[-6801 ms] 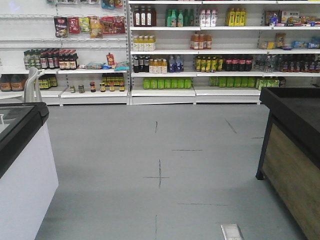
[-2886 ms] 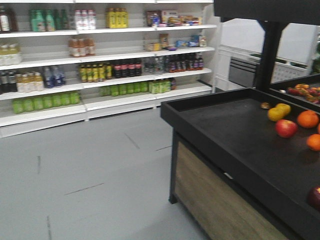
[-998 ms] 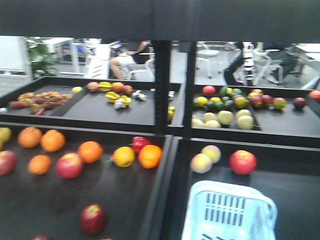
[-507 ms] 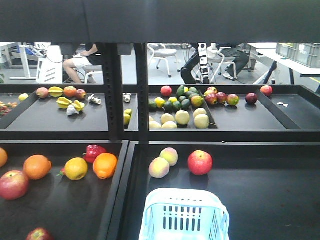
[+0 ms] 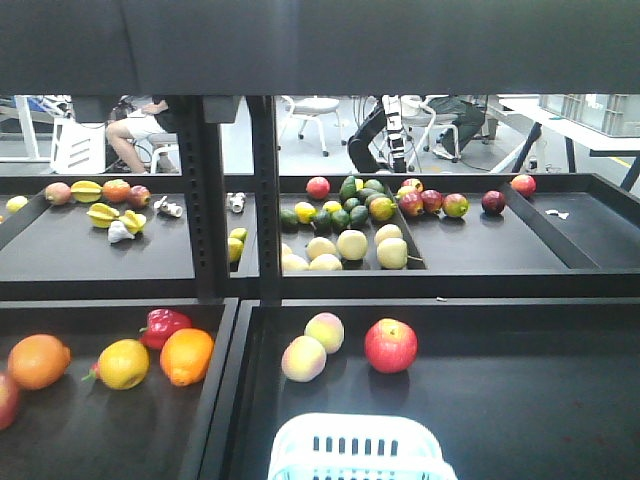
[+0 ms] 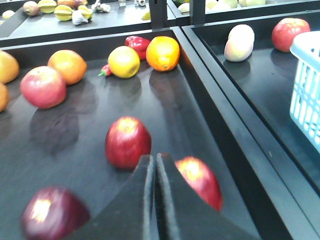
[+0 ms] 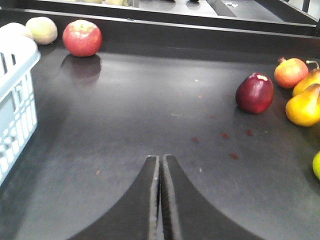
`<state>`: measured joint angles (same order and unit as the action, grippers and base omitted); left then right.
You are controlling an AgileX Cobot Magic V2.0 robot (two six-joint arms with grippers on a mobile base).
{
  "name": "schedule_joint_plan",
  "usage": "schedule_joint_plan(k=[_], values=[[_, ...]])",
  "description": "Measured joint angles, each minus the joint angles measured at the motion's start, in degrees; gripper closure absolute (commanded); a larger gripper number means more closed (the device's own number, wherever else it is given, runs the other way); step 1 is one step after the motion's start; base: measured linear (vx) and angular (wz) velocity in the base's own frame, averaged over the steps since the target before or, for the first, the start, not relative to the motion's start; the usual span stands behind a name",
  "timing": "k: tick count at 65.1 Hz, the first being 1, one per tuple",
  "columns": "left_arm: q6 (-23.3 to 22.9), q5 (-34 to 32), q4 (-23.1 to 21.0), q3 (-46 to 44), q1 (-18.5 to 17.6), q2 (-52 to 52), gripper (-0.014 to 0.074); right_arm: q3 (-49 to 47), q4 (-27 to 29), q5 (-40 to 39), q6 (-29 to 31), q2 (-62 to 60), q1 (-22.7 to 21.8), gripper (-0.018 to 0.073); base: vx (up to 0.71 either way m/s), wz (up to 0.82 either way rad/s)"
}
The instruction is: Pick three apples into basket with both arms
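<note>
Left wrist view: your left gripper [image 6: 154,167] has its jaws pressed together, empty, over the left tray [image 6: 170,95].
Apples: a red apple [image 6: 128,141] sits just ahead of the tips; a second apple [image 6: 202,182] is partly hidden by the gripper.
Right wrist view: your right gripper [image 7: 160,167] is closed too, gripping nothing.
Basket: the basket [image 5: 360,452] stands upright at the near edge of the right tray [image 7: 150,100], toward its left corner.
Orientation: the far apple [image 7: 81,38], by the far edge, sits stem dimple up.
Obstacle: a raised divider [image 6: 220,125] runs between left tray and basket.
</note>
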<state>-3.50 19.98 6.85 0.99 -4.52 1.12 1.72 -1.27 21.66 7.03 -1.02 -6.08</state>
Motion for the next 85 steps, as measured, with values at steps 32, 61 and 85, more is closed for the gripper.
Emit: schedule_joint_plan(k=[32, 61, 85], values=[[0.0, 0.0, 0.0, 0.0, 0.0, 0.0, 0.0604, 0.0, 0.0, 0.0, 0.0, 0.0, 0.0, 0.0564, 0.11, -0.03], [0.0, 0.0, 0.0, 0.0, 0.0, 0.0, 0.0604, 0.0, 0.0, 0.0, 0.0, 0.0, 0.0, 0.0564, -0.05, 0.0], [0.0, 0.0, 0.0, 0.0, 0.0, 0.0, 0.0604, 0.0, 0.0, -0.1, 0.0, 0.0, 0.0, 0.0564, -0.03, 0.01]])
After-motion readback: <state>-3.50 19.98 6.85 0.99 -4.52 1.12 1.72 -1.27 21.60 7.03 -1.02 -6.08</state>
